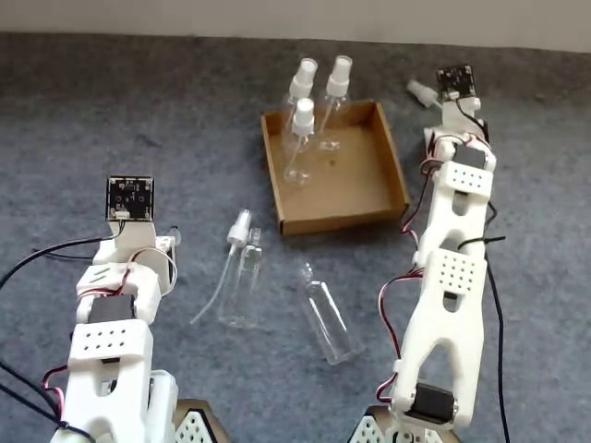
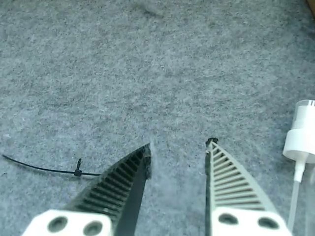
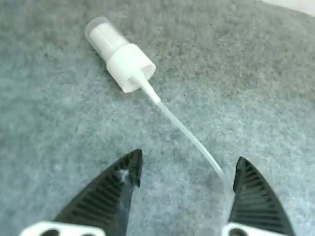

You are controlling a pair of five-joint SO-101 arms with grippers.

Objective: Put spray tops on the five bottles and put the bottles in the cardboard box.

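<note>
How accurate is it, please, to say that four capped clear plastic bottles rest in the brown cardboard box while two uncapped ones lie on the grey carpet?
No: the high view shows three capped clear plastic bottles in the brown cardboard box, not four; two uncapped bottles lie on the grey carpet.

Spray top (image 1: 421,90) right of cardboard box (image 1: 392,157)

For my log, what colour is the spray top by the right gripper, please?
White spray top; best seen in the right wrist view.

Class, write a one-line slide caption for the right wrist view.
Open right gripper hovers over a loose spray top lying on grey carpet, its dip tube pointing toward the gripper.
</note>
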